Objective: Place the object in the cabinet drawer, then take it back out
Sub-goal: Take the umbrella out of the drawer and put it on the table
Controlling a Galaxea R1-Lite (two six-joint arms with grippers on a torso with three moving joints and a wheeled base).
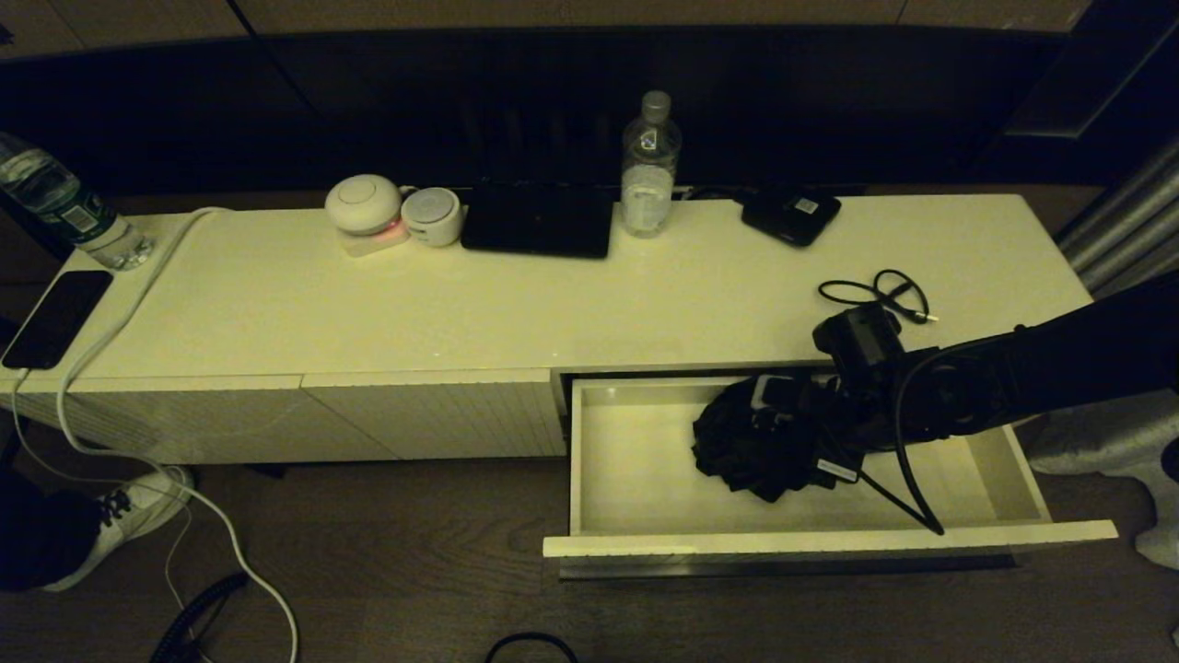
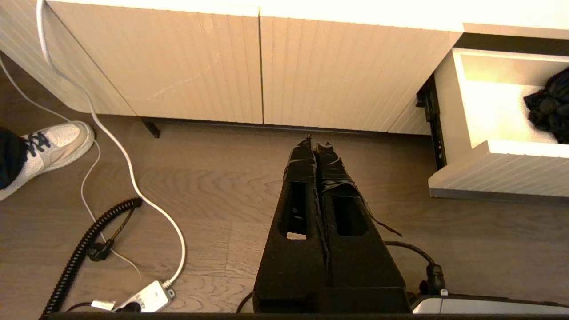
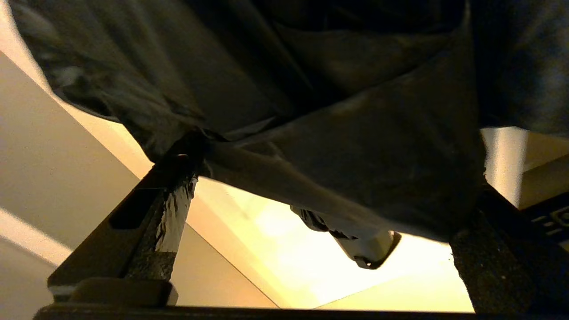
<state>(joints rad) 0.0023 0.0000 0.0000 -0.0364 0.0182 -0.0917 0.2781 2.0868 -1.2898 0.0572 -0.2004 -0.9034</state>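
Note:
The cabinet drawer [image 1: 636,460] stands pulled out at the right end of the white cabinet, its plain white inside [image 3: 266,231] showing. A crumpled black cloth object [image 1: 746,451] lies in it, near the middle, also seen from the left wrist [image 2: 549,106]. My right gripper [image 1: 792,414] reaches down into the drawer onto the cloth. In the right wrist view its fingers [image 3: 155,209] stand wide apart, open, with the black cloth [image 3: 355,133] bunched between them and a grey, black-ended handle showing below. My left gripper [image 2: 316,144] hangs shut and empty over the wooden floor, left of the drawer [image 2: 493,106].
On the cabinet top stand a water bottle [image 1: 650,166], a black flat case [image 1: 539,221], two white round devices [image 1: 364,204], a small black box [image 1: 790,215] and a coiled black cable [image 1: 880,296]. A phone [image 1: 55,318], another bottle [image 1: 64,207] and a person's white shoe [image 1: 138,511] are at left.

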